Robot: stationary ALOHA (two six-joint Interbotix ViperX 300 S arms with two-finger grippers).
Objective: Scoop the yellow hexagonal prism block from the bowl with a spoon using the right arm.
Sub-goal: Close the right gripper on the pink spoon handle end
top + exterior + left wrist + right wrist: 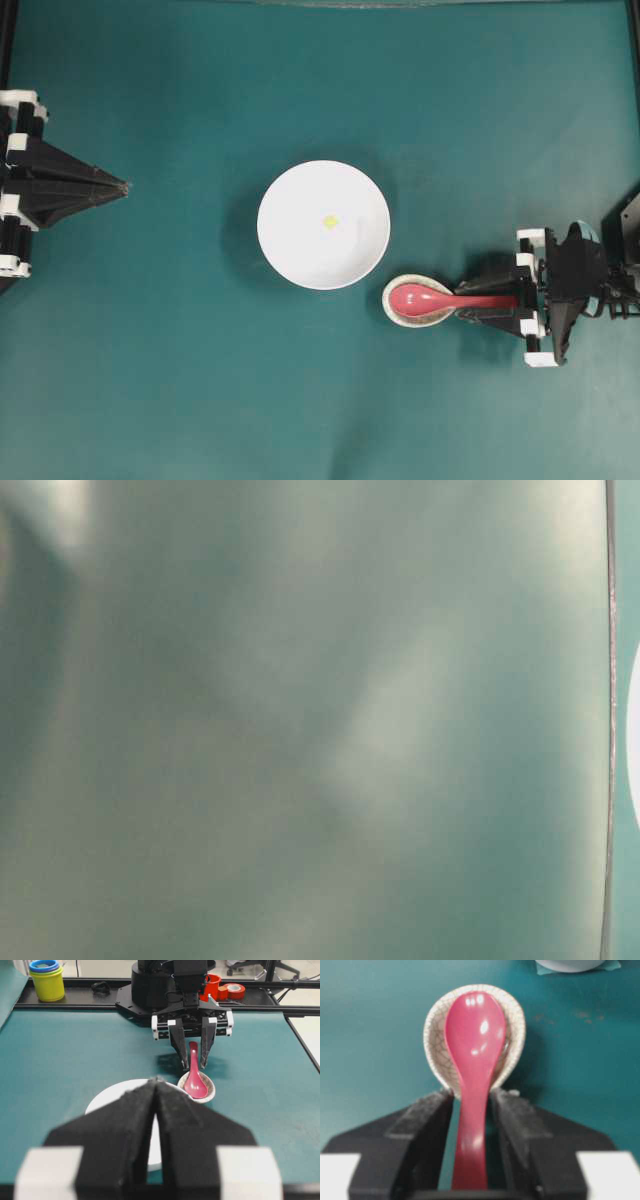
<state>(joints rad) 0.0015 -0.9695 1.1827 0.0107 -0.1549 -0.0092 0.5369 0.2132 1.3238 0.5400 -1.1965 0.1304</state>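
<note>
The white bowl sits mid-table with the tiny yellow hexagonal prism block lying inside it. To its lower right, the pink-red spoon rests with its scoop in a small speckled dish and its handle pointing right. My right gripper straddles that handle. In the right wrist view the spoon runs between the fingers of the right gripper, with a thin strip of table showing on the left side, so the jaws stand open. My left gripper is shut and empty at the far left.
In the left wrist view, stacked yellow and blue cups and red tape rolls stand on the black rail beyond the table's far edge. The table-level view is a teal blur. The speckled dish sits a few centimetres clear of the bowl's rim.
</note>
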